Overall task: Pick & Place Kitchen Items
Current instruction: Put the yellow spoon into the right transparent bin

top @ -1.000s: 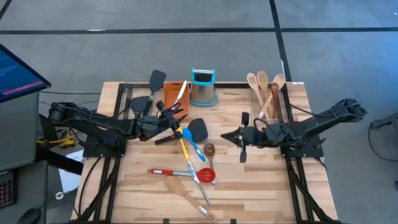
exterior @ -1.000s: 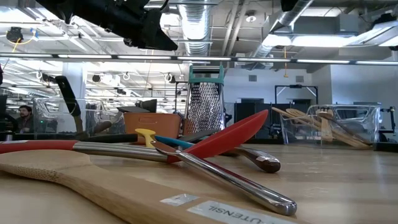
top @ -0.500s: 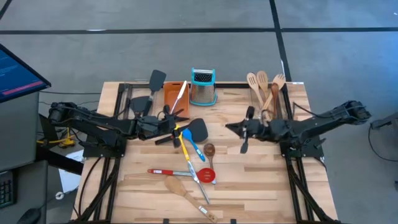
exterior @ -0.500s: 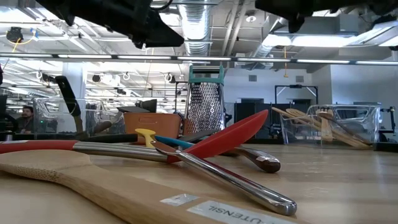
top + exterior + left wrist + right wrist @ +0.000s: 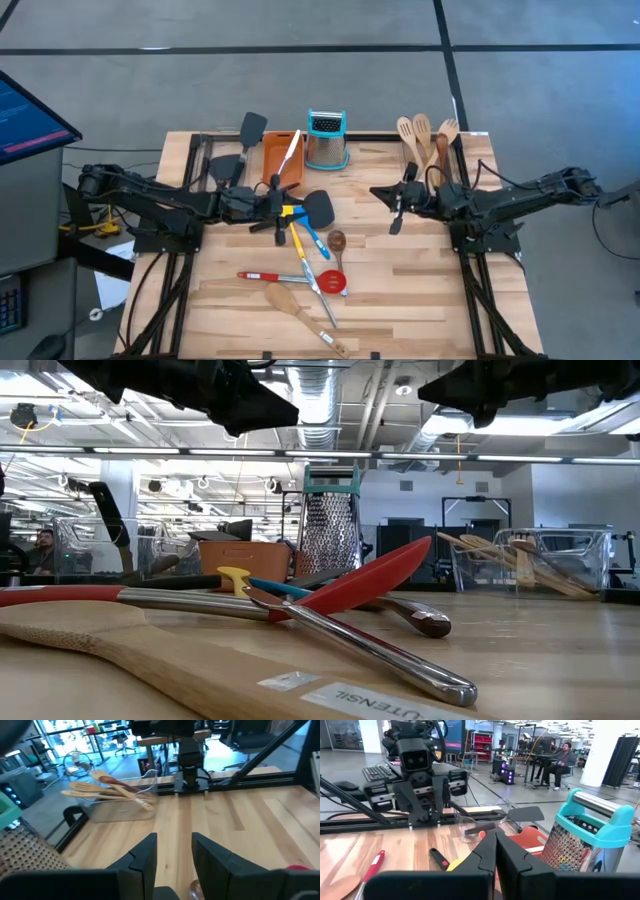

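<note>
Several utensils lie crossed at the middle of my surface (image 5: 420, 290): a red spoon (image 5: 333, 282) with a steel handle, a yellow-handled tool (image 5: 296, 240), a blue one (image 5: 314, 240), a black turner (image 5: 318, 207) and a wooden spoon (image 5: 285, 299) toward six o'clock. More wooden spoons (image 5: 425, 140) stand in a clear bin at about one o'clock, beside the grater (image 5: 327, 140) and orange tray (image 5: 280, 158) at twelve. My left pincer (image 5: 277, 207) reaches in from nine o'clock, high over the black turner's handle, fingers (image 5: 145, 855) partly apart; I cannot tell whether it grips anything. My right pincer (image 5: 400, 205) stretches from three o'clock, closed tight and empty.
</note>
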You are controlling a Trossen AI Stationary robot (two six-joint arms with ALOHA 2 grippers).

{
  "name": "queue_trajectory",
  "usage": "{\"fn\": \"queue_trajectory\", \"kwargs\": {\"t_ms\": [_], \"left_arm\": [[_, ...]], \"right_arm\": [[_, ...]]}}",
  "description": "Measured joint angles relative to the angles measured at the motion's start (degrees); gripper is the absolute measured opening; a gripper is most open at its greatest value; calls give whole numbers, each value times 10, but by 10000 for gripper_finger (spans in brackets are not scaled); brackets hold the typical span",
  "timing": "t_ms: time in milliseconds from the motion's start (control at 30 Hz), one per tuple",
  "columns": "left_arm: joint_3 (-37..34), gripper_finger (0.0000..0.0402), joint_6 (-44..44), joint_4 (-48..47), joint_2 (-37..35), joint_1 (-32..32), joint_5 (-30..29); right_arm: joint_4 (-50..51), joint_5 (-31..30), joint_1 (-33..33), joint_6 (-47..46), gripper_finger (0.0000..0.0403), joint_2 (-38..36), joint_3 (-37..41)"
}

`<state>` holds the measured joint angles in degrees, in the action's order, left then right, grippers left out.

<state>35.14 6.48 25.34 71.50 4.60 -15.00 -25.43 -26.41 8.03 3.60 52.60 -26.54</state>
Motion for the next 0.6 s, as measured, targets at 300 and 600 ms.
{"fn": "queue_trajectory", "kwargs": {"t_ms": [300, 600], "left_arm": [[0, 108, 0, 1, 0, 0, 2], [0, 108, 0, 2, 0, 0, 2]], "right_arm": [[11, 0, -14, 0, 1, 3, 0], [12, 0, -15, 0, 1, 3, 0]]}}
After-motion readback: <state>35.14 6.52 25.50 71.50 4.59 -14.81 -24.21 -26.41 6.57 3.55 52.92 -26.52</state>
